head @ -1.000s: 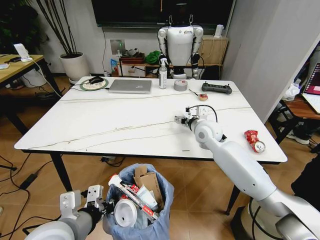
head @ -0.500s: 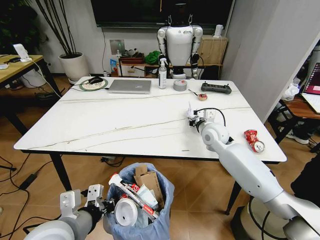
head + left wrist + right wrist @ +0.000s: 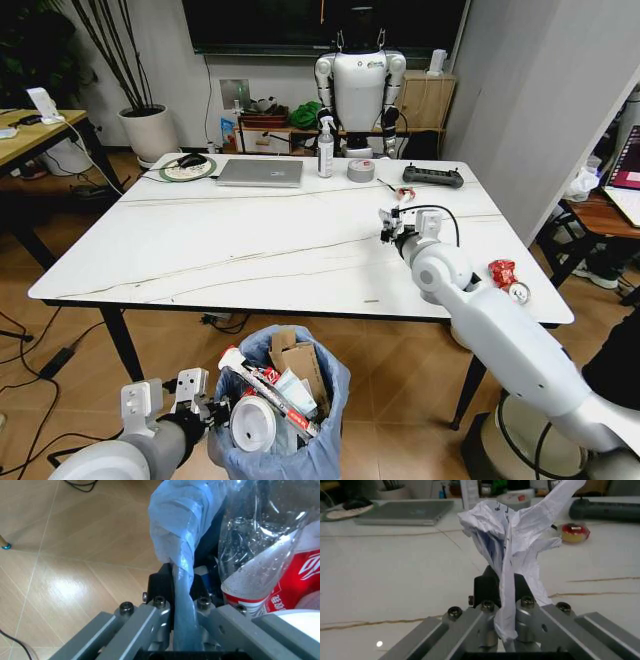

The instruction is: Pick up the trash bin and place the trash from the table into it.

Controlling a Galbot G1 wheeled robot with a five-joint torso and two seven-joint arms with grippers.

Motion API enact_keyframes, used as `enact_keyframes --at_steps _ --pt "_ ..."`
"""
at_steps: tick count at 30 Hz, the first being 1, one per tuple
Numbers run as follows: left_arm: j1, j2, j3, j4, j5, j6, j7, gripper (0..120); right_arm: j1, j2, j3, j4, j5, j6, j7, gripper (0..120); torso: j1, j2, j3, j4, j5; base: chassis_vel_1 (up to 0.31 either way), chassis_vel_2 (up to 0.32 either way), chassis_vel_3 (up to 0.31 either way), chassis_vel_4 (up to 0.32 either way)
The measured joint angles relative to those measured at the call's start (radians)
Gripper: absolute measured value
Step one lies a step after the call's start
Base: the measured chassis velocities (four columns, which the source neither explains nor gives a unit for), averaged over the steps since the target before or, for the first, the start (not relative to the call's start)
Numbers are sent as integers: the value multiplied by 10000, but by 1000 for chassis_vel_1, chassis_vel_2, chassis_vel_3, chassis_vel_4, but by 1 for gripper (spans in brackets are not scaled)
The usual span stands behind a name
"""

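Observation:
The trash bin (image 3: 290, 440), lined with a light-blue bag, hangs low in front of the table (image 3: 250, 250). It holds a paper cup (image 3: 252, 424), torn cardboard (image 3: 295, 362) and a crushed red-labelled bottle (image 3: 270, 555). My left gripper (image 3: 200, 408) is shut on the bin's bagged rim (image 3: 181, 573). Over the table's right part, my right gripper (image 3: 388, 224) is shut on a crumpled white paper (image 3: 510, 536), held just above the marble top. A crushed red can (image 3: 506, 279) lies near the table's right front corner.
Along the far edge stand a silver laptop (image 3: 261, 172), a spray bottle (image 3: 326, 148), a grey tape roll (image 3: 361, 170) and a black controller (image 3: 433, 177). A small red-yellow item (image 3: 575, 533) lies beyond the paper. Another robot (image 3: 360, 85) stands behind the table.
My right arm has risen a little, lifting the paper. The left gripper and the bin have stayed put.

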Motion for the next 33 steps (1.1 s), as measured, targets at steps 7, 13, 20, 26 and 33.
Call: enact_keyframes --at_steps 7,13,20,26,33 --pt "-19 -41 10 0 11 0 4 0 -1024 -1064 185 2958 251 878 -1370 0 -2 1 -1 -1 -2 0 0 0 0" --pt "0 71 -36 0 -7 0 17 0 -2347 -1786 312 4540 108 1601 -3447 0 -2 3 -1 -1 1 0 0 0 0" --pt "57 60 -117 0 -58 0 4 0 -3309 -2366 148 5252 -890 2570 -5957 0 -2 3 0 0 -1 0 0 0 0" --pt "76 69 -260 0 -116 0 -79 0 -4021 -2761 -3 5280 -2584 3303 -7855 0 0 2 0 -1 -1 0 0 0 0" --pt "105 8 -287 0 -119 0 -112 0 -4520 -2924 -19 5014 -4519 3742 -9045 0 -1 2 0 0 0 0 0 0 0"
